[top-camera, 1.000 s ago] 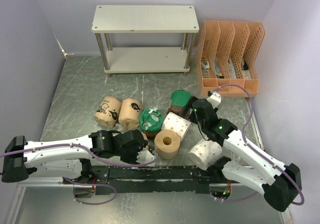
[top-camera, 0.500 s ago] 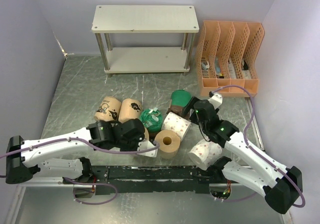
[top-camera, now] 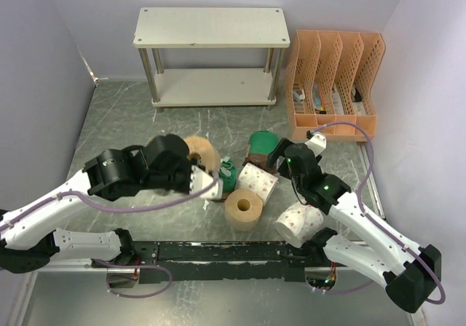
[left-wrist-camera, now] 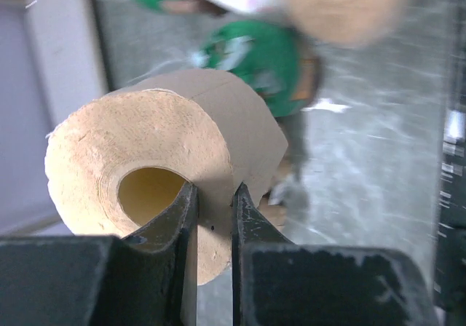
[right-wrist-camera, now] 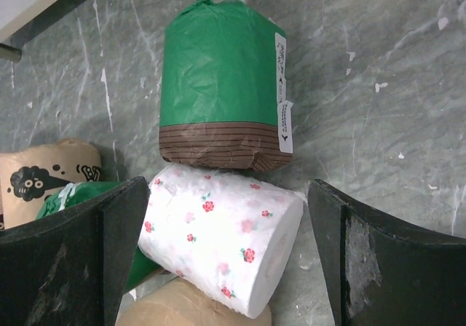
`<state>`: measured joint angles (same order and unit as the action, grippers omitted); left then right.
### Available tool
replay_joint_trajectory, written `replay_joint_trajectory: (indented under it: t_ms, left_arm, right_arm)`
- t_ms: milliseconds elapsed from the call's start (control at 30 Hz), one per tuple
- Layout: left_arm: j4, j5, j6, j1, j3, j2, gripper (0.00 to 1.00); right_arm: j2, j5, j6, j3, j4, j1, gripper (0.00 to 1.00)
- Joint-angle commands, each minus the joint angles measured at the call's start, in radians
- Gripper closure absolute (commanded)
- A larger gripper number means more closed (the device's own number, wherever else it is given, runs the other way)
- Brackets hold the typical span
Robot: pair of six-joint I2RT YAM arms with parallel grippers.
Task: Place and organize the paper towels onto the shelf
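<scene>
My left gripper (left-wrist-camera: 213,209) is shut on a plain tan paper towel roll (left-wrist-camera: 138,133), one finger inside its core and one outside its wall. It holds the roll (top-camera: 204,152) above the pile; the left gripper (top-camera: 198,170) is just in front of it. My right gripper (right-wrist-camera: 229,246) is open, its jaws on either side of a white roll with pink dots (right-wrist-camera: 222,235) that lies against a green-wrapped roll (right-wrist-camera: 222,78). The right gripper (top-camera: 281,157) hangs over the pile's right side. The shelf (top-camera: 211,27) stands at the back with no rolls on it.
On the table lie a tan roll (top-camera: 244,208), a second dotted white roll (top-camera: 297,223), a second green roll (top-camera: 228,175) and a tan roll with a dark label (right-wrist-camera: 44,177). An orange file organizer (top-camera: 335,86) stands right of the shelf.
My left arm has risen and swung back from the table's front edge, lifting the tan roll above the pile. The right arm has barely moved.
</scene>
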<state>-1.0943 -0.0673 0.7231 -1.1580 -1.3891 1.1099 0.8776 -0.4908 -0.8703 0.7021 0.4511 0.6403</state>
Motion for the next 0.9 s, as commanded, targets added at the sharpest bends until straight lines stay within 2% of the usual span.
replay_joint_trajectory:
  t_ms: [0,67,200,300,433,533,667,867]
  left_arm:
    - [0.216,-0.132,0.111,0.17,-0.038,0.021,0.93]
    - [0.306,-0.074,0.135,0.292,-0.026,0.057,0.91]
    - [0.415,0.01,0.09,0.502,-0.097,0.24,0.87]
    - [0.52,0.046,0.083,0.599,-0.157,0.367,0.87]
    - [0.689,-0.003,0.047,0.649,-0.262,0.536,0.91]
    - [0.749,-0.007,0.03,0.674,-0.335,0.636,0.93]
    - [0.754,0.007,0.028,0.704,-0.465,0.784,0.93]
    - [0.67,-0.015,0.01,0.743,-0.741,1.031,0.92]
  right_arm:
    - [-0.004,-0.026,0.032,0.029,0.003,-0.011,0.09]
    - [0.007,-0.02,0.044,0.034,-0.009,-0.017,0.09]
    - [0.013,-0.006,0.052,0.037,-0.03,-0.021,0.09]
    - [-0.002,0.013,0.056,0.026,-0.046,-0.021,0.09]
    - [-0.033,0.014,0.054,0.011,-0.042,-0.023,0.09]
    - [-0.058,0.007,0.06,0.004,-0.026,-0.022,0.09]
    - [-0.089,-0.012,0.073,-0.008,-0.006,-0.023,0.09]
    - [-0.085,-0.079,0.143,0.031,0.046,-0.025,0.08]
